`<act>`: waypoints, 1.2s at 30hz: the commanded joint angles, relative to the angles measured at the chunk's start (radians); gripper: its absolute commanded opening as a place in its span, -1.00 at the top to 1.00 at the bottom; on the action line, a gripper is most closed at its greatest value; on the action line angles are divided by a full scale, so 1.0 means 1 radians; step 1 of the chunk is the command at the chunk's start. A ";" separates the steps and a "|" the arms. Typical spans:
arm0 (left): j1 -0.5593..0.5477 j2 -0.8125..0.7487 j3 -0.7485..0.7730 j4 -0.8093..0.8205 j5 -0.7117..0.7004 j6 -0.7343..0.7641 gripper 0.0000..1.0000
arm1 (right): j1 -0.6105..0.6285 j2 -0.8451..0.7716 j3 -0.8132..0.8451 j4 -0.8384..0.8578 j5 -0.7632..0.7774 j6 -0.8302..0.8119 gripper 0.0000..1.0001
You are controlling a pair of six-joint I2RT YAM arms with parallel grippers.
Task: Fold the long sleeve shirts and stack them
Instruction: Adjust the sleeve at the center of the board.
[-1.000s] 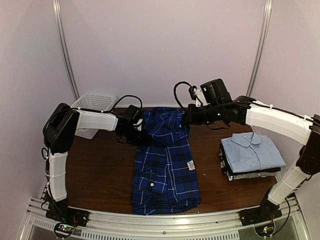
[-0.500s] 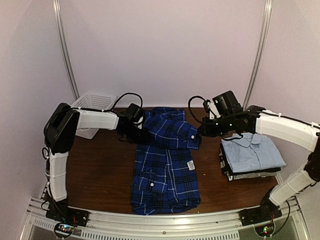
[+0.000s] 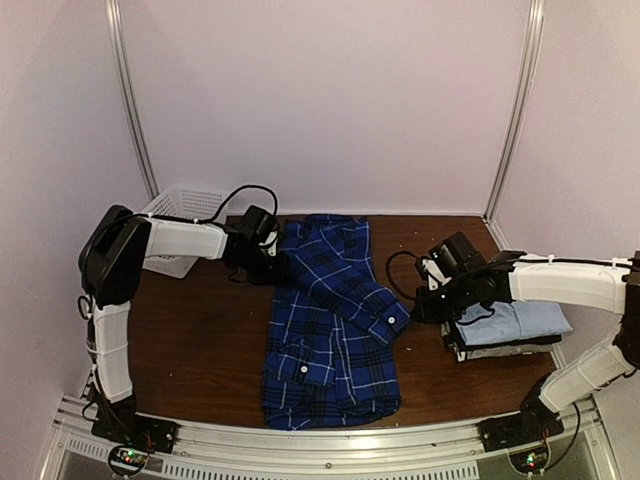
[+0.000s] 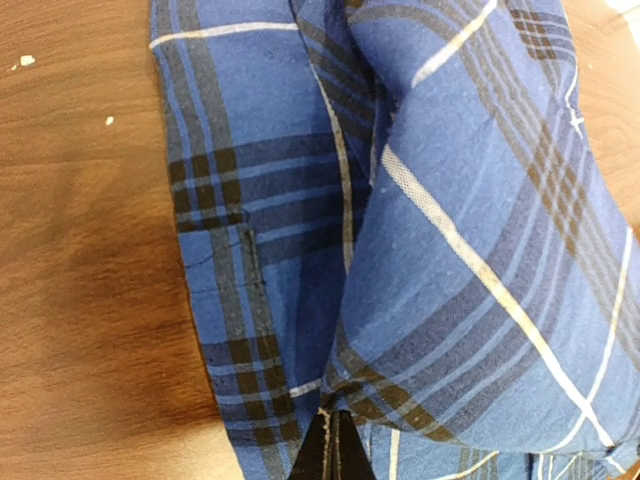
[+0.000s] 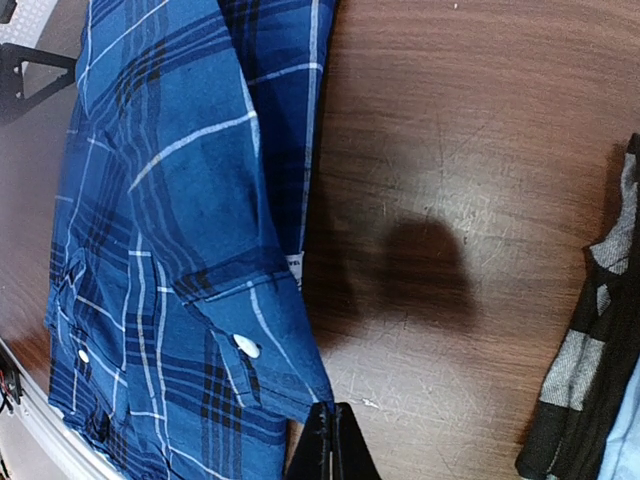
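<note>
Weighing the risks from the left, we think the left pincer [image 3: 268, 268], closed on a bunched fold of cloth, could drag the whole plaid shirt [image 3: 330, 360] askew on the worktop [image 3: 200, 330] if it pulls sideways, spoiling the squared-up panel toward the near edge. Further right, the sleeve [image 3: 345, 285] runs slantwise across the body, and the right pincer [image 3: 418, 312] seems to have only the corner of the cuff [image 3: 396, 322] between its closed tips — so thin a bite could slip, dropping the sleeve crooked or leaving the cuff hanging past the shirt's right edge. Furthest right, that arm reaches over the stack of folded shirts [image 3: 520, 325], and a low swing might knock its light blue top layer out of line. As for where things lie: the plaid shirt sits mid-worktop, collar end far and hem near. The left pincer grips it at the far-left shoulder edge, with the body spreading away to the right. The right pincer is just beside the shirt's right edge, about halfway down — the cuff meets its tips and the stack lies just beyond it to the right.
</note>
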State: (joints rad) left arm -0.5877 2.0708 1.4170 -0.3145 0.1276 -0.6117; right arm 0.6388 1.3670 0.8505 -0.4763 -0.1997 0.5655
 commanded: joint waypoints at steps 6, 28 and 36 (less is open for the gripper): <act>0.047 -0.034 0.023 0.021 0.065 0.067 1.00 | 0.025 -0.002 0.000 0.047 -0.147 0.044 1.00; 0.071 0.016 0.076 -0.065 0.169 0.142 1.00 | 0.295 -0.022 -0.197 0.278 -0.175 0.363 1.00; 0.071 -0.010 0.092 -0.121 0.091 0.142 0.62 | 0.343 -0.013 -0.180 0.250 -0.091 0.375 1.00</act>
State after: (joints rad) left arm -0.5301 2.0766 1.4704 -0.4019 0.2821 -0.4824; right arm 0.9539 1.3487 0.6670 -0.2195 -0.3553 0.9222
